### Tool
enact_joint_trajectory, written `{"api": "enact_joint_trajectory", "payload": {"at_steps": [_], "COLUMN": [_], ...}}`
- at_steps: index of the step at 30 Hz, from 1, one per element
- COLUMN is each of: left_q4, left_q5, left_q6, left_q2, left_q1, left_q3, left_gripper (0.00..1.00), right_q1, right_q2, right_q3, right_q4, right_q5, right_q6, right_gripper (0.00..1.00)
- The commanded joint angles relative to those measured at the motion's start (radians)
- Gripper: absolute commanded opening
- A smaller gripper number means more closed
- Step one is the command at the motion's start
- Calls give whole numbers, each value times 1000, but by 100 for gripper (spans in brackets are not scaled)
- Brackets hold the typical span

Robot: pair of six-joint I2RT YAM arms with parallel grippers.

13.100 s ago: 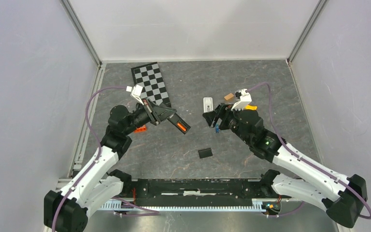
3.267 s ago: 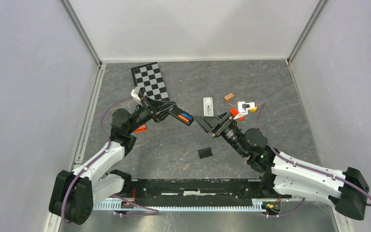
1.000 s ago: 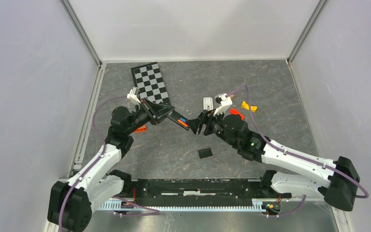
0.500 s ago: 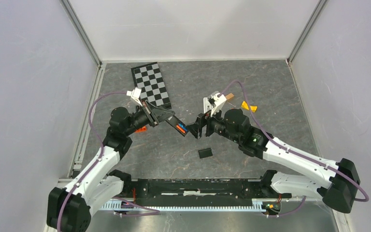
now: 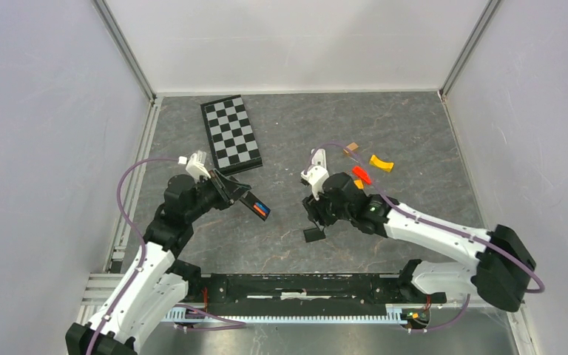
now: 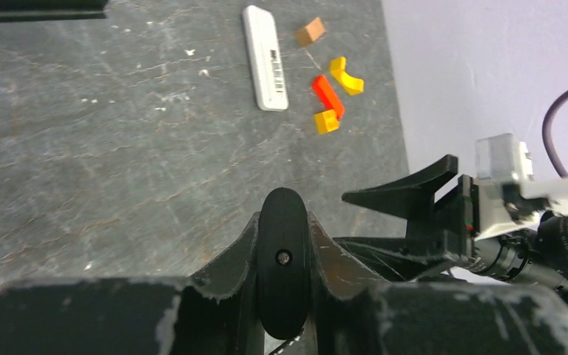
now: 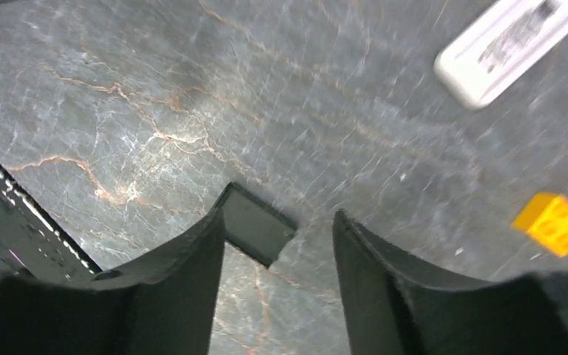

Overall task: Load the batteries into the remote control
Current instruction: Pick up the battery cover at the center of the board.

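**Left gripper** (image 6: pixel 282 231): matte black fingers with scuffed, chipped edges, closed on the remote control (image 6: pixel 282 274). The remote is a slim black plastic body with a rounded end and a small screw recess, seen end-on in the left wrist view. In the top view the remote control (image 5: pixel 250 201) juts out from the left gripper (image 5: pixel 241 194) above the table, open compartment upward. The batteries (image 5: pixel 259 208) are seated in it side by side, showing as one orange and one blue sliver.

**Right gripper** (image 7: pixel 279 218): two curved, smooth black fingers spread apart, gripping nothing. They are still well above a small flat black rectangular piece (image 7: pixel 255 225) lying on the table; neither finger touches it. From above, the right gripper (image 5: pixel 312 220) points down just over that piece (image 5: pixel 313 235).

**Surroundings:** the table (image 5: pixel 414 126) is a dark grey, stone-like surface with pale veining. A flat white bar (image 6: pixel 266 58) with rounded corners and a printed label lies beside four small blocks: tan cube (image 6: pixel 310 32), curved yellow (image 6: pixel 346 76), elongated red (image 6: pixel 328 96), orange cube (image 6: pixel 326 121). A black-and-white checkerboard (image 5: pixel 229 133) lies at the far left.
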Motion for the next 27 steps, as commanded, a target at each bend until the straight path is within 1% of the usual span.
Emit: {"api": "enact_joint_trajectory", "payload": {"at_steps": [1, 5, 7, 13, 16, 21, 27], "left_q4": [-78, -86, -90, -100, -70, -44, -57], "left_q5": [-84, -89, -91, -123, -134, -141, -194], "left_q6": [80, 99, 105, 111, 98, 75, 81], "left_q2": [-35, -60, -63, -74, -82, -80, -91], "left_q1": [-4, -3, -3, -4, -3, -4, -3], "left_q3": [37, 22, 18, 9, -5, -17, -6], "left_gripper": [2, 2, 2, 2, 2, 2, 2], "right_q1": [56, 154, 186, 228, 230, 230, 230], "right_q2": [69, 138, 188, 283, 300, 342, 351], "right_q3": [8, 7, 25, 45, 56, 101, 92], "right_q4": [23, 50, 28, 19, 17, -29, -55], "right_q5": [65, 158, 200, 256, 269, 270, 264], "right_q6": [265, 420, 479, 599, 601, 581, 604], "right_gripper": [55, 55, 55, 41, 38, 36, 33]}}
